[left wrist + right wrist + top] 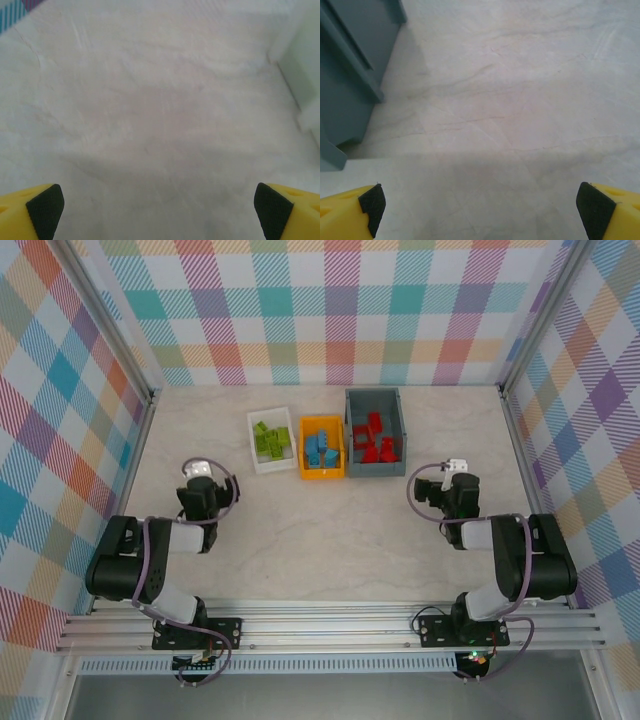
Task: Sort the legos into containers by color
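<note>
Colour sort, laid out at the far middle of the pale marbled surface (330, 530).
Lime green plastic legos (270, 441) lie in the small white rectangular bin (272, 469). Blue legos (321, 448) lie in the orange bin (322, 476) just beside it, and red legos (377, 438) in the larger dark grey bin (352, 410) at the right end. I see my left gripper (159, 210) and right gripper (479, 210) spread wide and holding nothing, each over bare surface outboard of the row.
</note>
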Tool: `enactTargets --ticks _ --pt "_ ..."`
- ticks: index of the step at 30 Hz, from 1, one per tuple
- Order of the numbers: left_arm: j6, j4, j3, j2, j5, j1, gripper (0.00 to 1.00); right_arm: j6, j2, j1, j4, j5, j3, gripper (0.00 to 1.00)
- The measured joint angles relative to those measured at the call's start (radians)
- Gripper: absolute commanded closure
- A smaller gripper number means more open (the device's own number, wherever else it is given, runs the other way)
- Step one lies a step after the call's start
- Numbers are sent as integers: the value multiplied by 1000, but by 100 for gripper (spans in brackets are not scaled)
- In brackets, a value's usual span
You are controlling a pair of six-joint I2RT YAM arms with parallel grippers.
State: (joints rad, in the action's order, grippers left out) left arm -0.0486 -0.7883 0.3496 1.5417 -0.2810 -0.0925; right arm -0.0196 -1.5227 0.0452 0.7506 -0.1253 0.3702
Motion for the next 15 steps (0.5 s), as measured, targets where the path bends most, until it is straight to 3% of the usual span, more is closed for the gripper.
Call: enactTargets --ticks 15 --pt "16 -27 35 23 4 -3 0 2 0 -13 27 33 19 0"
